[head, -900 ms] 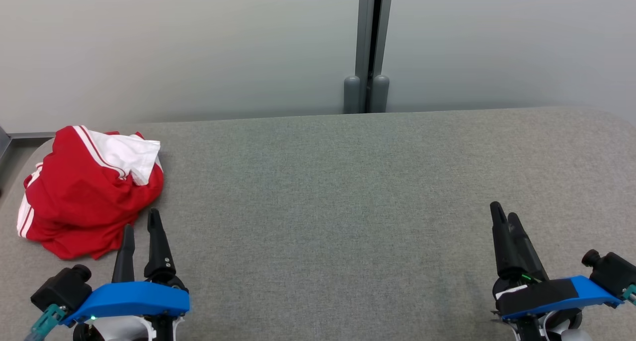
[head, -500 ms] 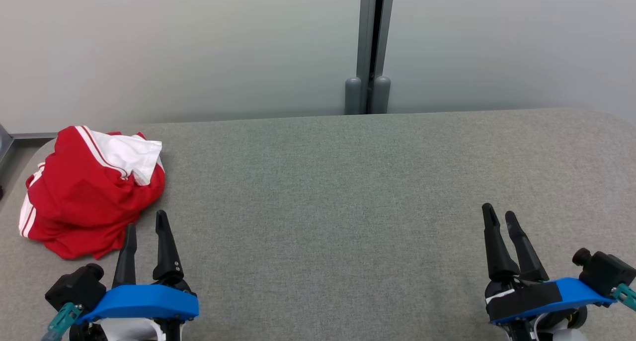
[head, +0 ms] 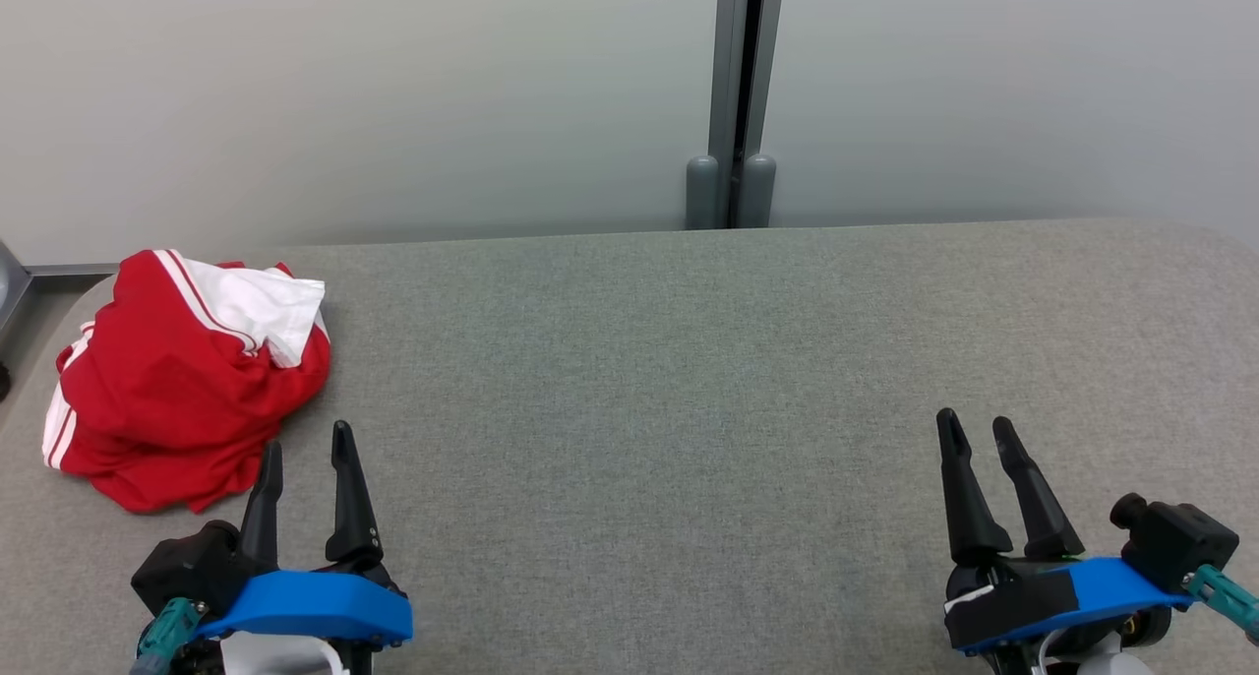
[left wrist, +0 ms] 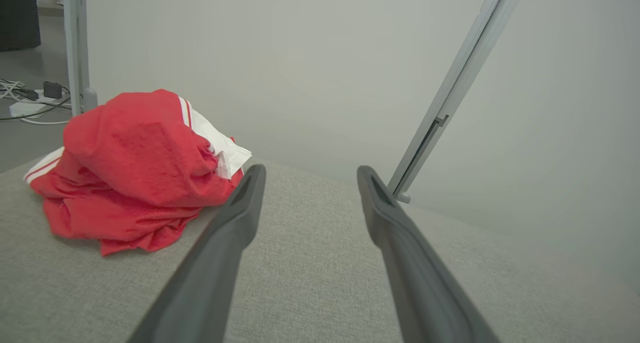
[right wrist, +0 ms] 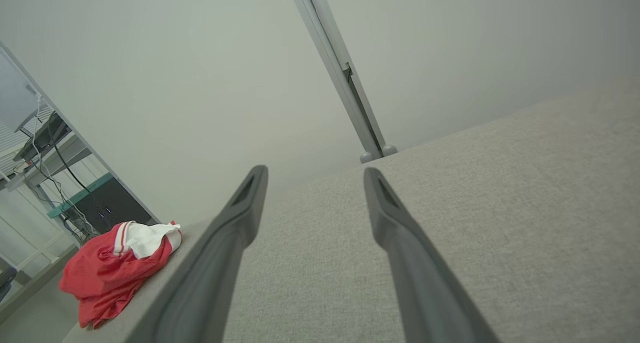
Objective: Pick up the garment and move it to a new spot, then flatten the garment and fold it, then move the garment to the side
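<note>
The left gripper (head: 306,439) hangs spread and empty, tips just beside the near edge of the red-and-white garment (head: 177,390), not yet lined up for the first grab. The right gripper (head: 974,419), equally wide and empty, sits well apart over the grey table (head: 639,360). The garment lies bunched at the table's left end, untouched, so pickup hasn't begun.
</note>
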You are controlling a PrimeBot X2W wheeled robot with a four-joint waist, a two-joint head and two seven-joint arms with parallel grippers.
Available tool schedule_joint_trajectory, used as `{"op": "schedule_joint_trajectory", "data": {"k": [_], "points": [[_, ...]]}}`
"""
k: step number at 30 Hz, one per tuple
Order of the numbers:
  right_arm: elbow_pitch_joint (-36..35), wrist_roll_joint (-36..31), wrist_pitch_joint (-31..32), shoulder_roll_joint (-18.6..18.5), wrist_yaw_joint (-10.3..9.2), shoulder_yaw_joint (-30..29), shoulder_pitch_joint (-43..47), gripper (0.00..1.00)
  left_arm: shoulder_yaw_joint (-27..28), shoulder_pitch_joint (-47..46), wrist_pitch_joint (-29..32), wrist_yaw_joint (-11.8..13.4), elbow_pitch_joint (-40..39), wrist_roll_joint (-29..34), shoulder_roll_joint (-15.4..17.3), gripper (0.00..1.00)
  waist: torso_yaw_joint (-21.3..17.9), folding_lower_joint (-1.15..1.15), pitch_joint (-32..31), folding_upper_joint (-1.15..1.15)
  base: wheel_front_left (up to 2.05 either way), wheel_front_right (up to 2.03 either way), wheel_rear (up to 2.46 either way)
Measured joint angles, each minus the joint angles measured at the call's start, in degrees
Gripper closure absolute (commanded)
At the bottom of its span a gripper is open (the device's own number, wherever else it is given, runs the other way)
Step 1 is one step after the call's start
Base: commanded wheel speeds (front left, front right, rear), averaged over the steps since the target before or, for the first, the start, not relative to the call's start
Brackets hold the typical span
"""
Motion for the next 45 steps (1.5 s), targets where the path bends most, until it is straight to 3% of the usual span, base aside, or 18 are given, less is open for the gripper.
{"op": "schedule_joint_trajectory", "data": {"k": [45], "points": [[3.9, -18.6, -4.8, -0.2, 0.02, 0.8, 0.0, 0.00, -2.1, 0.0, -4.8, 1.2, 4.5, 16.3, 0.2, 0.00, 0.2, 0.00, -0.5, 0.00, 0.00, 0.00, 0.00]]}}
